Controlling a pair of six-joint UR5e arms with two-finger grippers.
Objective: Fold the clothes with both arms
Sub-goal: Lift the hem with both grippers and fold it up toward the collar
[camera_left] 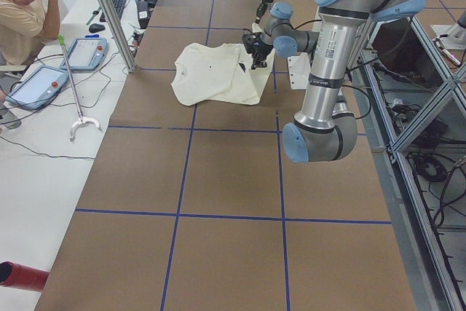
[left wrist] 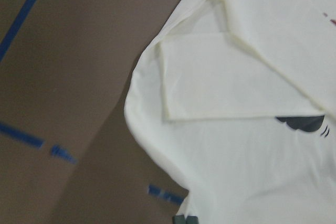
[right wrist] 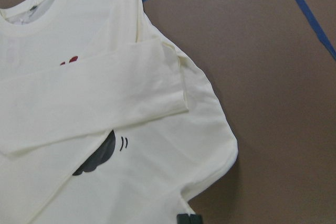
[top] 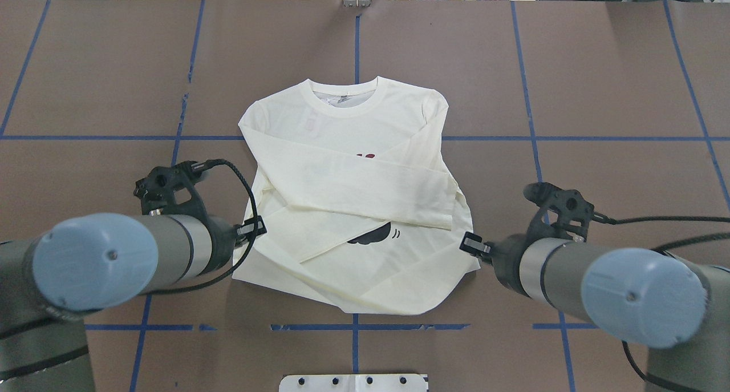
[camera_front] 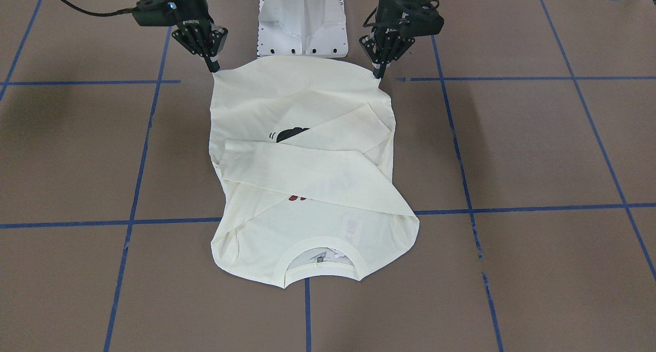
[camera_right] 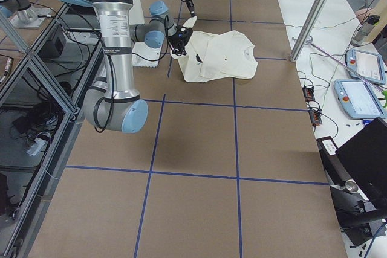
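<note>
— fingertips [left wrist: 185, 220] sit at the bottom edge of the left wrist view, dark and blurred, with cream cloth right against them. how do the tools stand?

— both are pressed together on cloth. the left gripper [camera_front: 379, 75] pinches one hem corner of the t-shirt [camera_front: 307, 167] and the right gripper [camera_front: 212, 69] pinches the other. both are just in front of the white pedestal base [camera_front: 302, 19].

— is the hem down flat?

— no. the side views show that edge raised off the table [camera_front: 538, 147], and the wrist views show shadow under it. the rest lies flat near the middle of the table, with the collar [camera_front: 323, 242] pointing away from the robot.

— and the sleeves?

— both are folded across the chest. one broad sleeve [camera_front: 318, 175] lies on top, slanting across, and the other sleeve [camera_front: 343, 126] runs under it at an angle. a bit of the black cat print [camera_front: 289, 134] shows between them, and a scrap of red lettering [camera_front: 296, 198] peeks out on the collar side.

— what is around it?

— brown surface crossed by blue tape lines [camera_front: 512, 207]. a person [camera_left: 22, 5] sits at the white desk beside the table in the left side view.
</note>
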